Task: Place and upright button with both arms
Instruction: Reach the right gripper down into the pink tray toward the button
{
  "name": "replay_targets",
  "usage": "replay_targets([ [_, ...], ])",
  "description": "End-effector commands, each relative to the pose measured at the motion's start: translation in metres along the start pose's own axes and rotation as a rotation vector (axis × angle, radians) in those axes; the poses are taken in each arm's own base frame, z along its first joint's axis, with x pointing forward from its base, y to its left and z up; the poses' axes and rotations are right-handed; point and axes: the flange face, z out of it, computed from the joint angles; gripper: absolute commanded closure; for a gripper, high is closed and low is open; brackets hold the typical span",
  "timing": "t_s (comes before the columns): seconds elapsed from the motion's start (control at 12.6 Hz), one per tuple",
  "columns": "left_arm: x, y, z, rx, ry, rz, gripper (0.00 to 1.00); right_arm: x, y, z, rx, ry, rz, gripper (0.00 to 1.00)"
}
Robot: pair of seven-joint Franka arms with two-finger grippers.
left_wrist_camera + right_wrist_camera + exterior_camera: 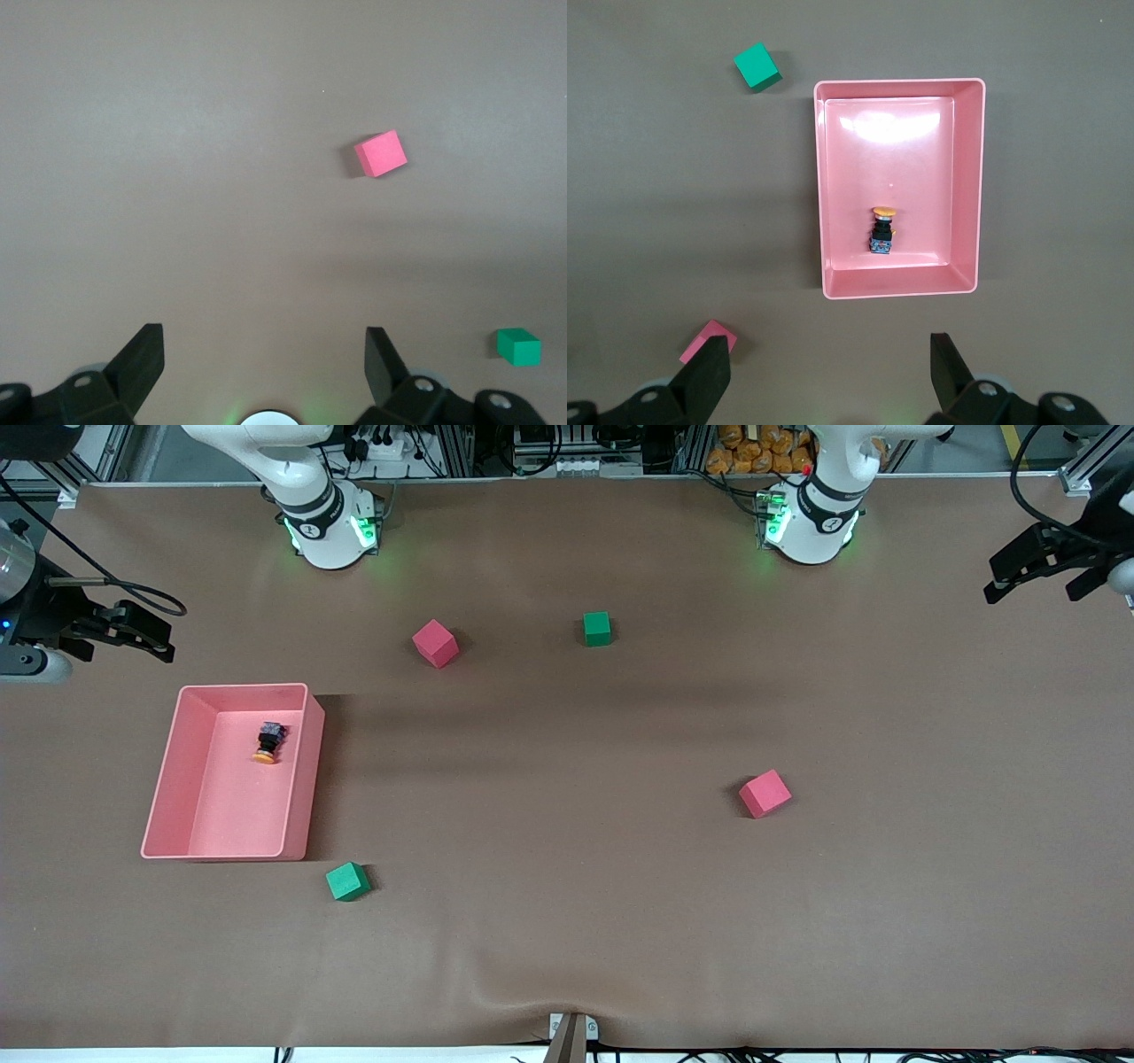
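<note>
The button (268, 742) lies on its side in the pink tray (297, 779) at the right arm's end of the table, orange cap toward the front camera, black body toward the bases. It also shows in the right wrist view (881, 232). My right gripper (146, 633) is open and empty, up in the air at that end of the table; its own view (830, 343) looks down on the tray (967, 177). My left gripper (1032, 584) is open and empty, high over the left arm's end, with a pink cube and a green cube on the table in its own view (263, 336).
Four foam cubes lie loose on the brown table: a pink cube (435, 643) and a green cube (597, 628) toward the bases, a pink cube (765, 793) toward the left arm's end, and a green cube (347, 880) beside the tray's corner nearest the front camera.
</note>
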Motion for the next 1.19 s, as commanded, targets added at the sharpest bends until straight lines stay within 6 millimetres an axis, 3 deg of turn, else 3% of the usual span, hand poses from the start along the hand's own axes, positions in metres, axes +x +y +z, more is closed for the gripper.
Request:
replay_targets([
  [0.0,0.006,0.004,-0.005,0.012,-0.015,0.027,0.0,-0.004,0.002,-0.007,0.017,0.002,0.007,0.0],
  [0.32,0.007,0.006,-0.007,0.014,-0.011,0.031,0.0,-0.003,0.005,-0.002,0.017,-0.012,0.013,0.0],
  [0.48,0.006,0.013,-0.002,0.012,-0.026,0.053,0.0,-0.001,0.005,0.017,0.015,-0.051,0.01,0.0],
  [0.64,0.001,0.034,0.001,0.021,-0.046,0.086,0.0,0.003,0.014,0.058,0.014,-0.106,0.027,0.0],
  [0.8,-0.001,0.041,0.002,0.024,-0.056,0.095,0.0,0.008,0.031,0.104,0.019,-0.119,0.059,0.0],
  [1.11,-0.004,0.042,0.005,0.024,-0.064,0.087,0.0,0.01,0.058,0.22,0.029,-0.14,0.111,0.0],
])
